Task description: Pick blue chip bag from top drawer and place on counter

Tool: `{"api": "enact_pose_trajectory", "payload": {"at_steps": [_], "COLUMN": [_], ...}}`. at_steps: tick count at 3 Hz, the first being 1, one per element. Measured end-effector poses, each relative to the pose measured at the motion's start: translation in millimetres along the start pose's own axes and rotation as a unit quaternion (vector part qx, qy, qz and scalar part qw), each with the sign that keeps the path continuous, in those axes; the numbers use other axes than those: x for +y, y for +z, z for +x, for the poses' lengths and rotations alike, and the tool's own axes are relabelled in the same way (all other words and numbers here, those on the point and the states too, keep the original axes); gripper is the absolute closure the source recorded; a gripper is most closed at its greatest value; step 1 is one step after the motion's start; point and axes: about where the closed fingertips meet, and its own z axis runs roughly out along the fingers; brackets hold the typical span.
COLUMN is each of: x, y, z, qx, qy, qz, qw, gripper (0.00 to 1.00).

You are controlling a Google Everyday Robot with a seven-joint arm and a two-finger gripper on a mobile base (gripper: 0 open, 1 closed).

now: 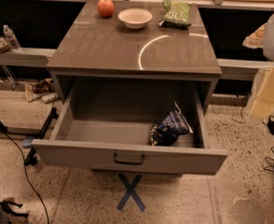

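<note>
The glossy surface (104,50) tops a grey cabinet on a speckled floor marked with a blue tape X (131,193). On it sit one apple (106,7), one white bowl (135,18) and one green chip bag (176,13). The top drawer (127,155) stands open, with one blue chip bag (170,127) at its front right, its lettering unreadable. The pincer (266,97) hangs at the right edge, well apart from the blue chip bag; whether its fingers are apart or together, I cannot tell.

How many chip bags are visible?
2. The blue chip bag lies in the top drawer, right side; the green chip bag on the counter, back right. The gripper hangs at right edge.
</note>
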Motion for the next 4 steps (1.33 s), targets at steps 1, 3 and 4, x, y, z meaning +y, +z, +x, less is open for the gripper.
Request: {"api": "enact_pose_trajectory", "payload": {"at_steps": [1, 3, 4], "x": [0.0, -9.1, -24.6], "y": [0.0, 36.0, 91.7], "z": [0.0, -8.4, -21.5], "qx": [0.0, -0.05, -0.086], "qy": [0.0, 0.018, 0.032], "qz": [0.0, -0.015, -0.032], "qw": [1.0, 0.9985, 0.9953], "gripper": [0.0, 0.0, 0.0]}}
